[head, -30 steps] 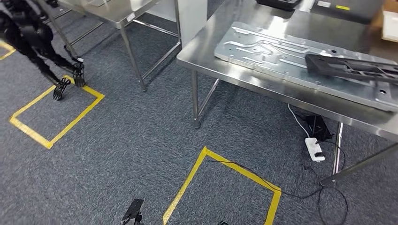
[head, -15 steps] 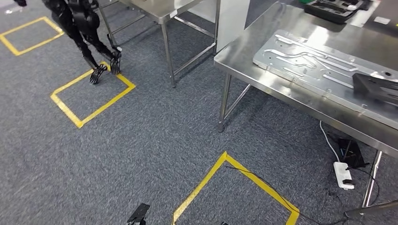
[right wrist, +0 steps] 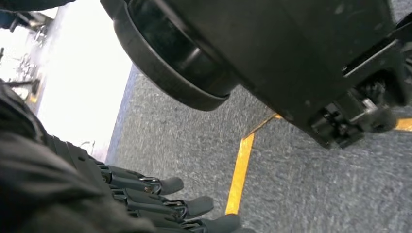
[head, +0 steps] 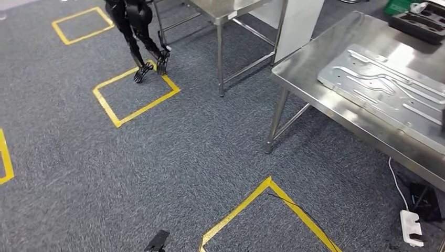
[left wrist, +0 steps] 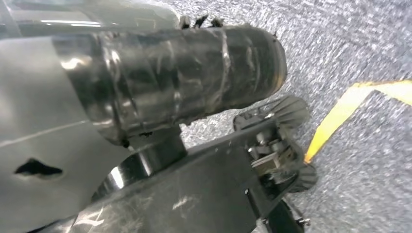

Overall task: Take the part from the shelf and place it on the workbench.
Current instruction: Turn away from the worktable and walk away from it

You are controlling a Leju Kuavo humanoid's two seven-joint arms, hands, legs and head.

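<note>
The steel workbench [head: 300, 79] stands at the right of the head view, with a large ribbed silver plate [head: 388, 90] lying flat on it. A black tray [head: 418, 22] sits at the bench's far end. My right hand [right wrist: 160, 201] hangs over the grey carpet with its dark fingers straight and apart, and nothing is in them. In the left wrist view a tape-wrapped dark cylinder [left wrist: 175, 82] lies close to the camera; I cannot make out how the left hand's fingers lie. A small dark piece [head: 157, 241] shows at the bottom edge of the head view.
Another dark robot [head: 137, 31] stands on a yellow floor square [head: 135, 94] at the back left. A second steel table [head: 231, 10] is beside it. Yellow tape [head: 267, 202] marks the carpet close in front. A power strip [head: 411, 228] and cables lie under the bench.
The camera has turned left, so the whole scene has slid to the right. The black part on the silver plate has left the picture at the right edge.
</note>
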